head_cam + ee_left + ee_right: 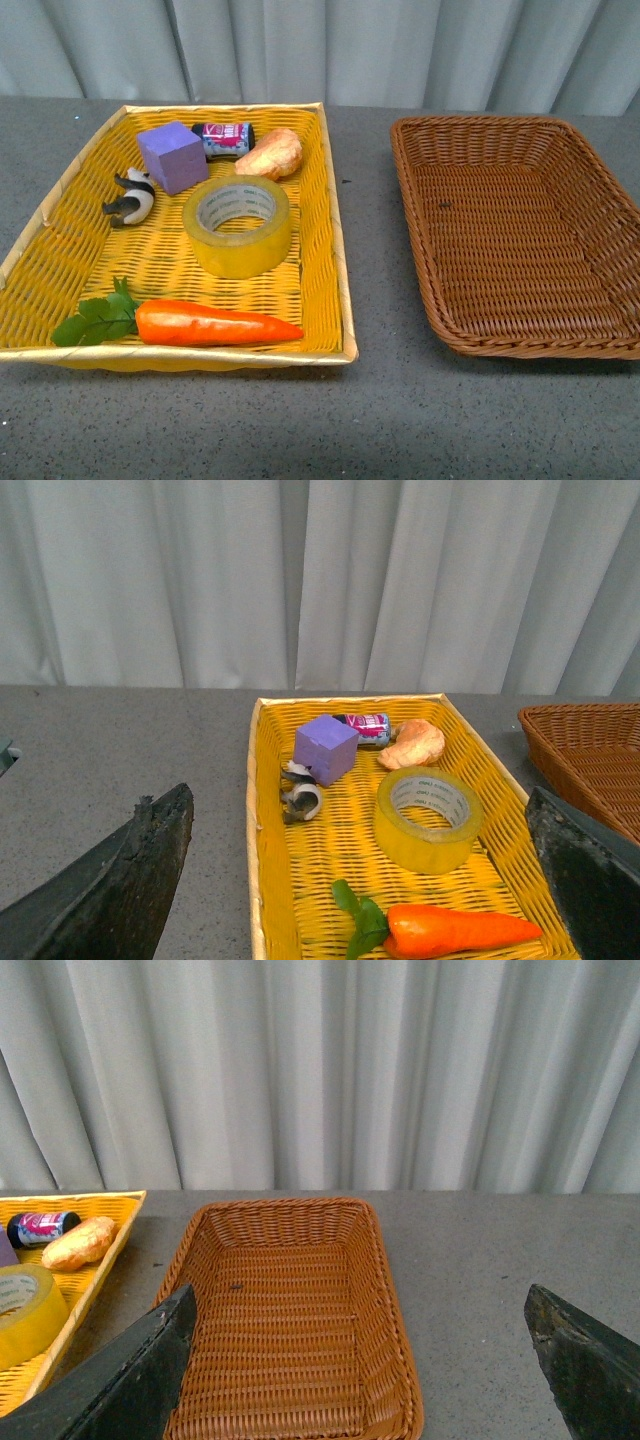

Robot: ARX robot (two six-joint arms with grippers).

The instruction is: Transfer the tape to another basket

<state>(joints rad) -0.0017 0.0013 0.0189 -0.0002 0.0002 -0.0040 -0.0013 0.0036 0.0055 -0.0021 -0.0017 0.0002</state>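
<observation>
The tape (pixel 238 226), a wide yellowish roll with a white printed core, lies flat in the middle of the bright yellow woven tray (pixel 30 280). To its right the brown wicker basket (pixel 500 340) holds nothing. In the left wrist view the tape (pixel 428 818) sits ahead of my left gripper (pixel 365 880), whose dark fingers (pixel 130 880) stand wide apart, open and well short of it. My right gripper (pixel 365 1360) is open short of the basket (pixel 390 1290), with the tape's edge (pixel 25 1315) showing at the side. Neither arm shows in the front view.
The yellow tray also holds a purple cube (pixel 172 155), a small can (pixel 224 138), a bread piece (pixel 270 155), a black-and-white toy figure (pixel 130 198) and a carrot (pixel 215 324) near its front rim. Grey tabletop (pixel 370 300) separates tray and basket. A curtain hangs behind.
</observation>
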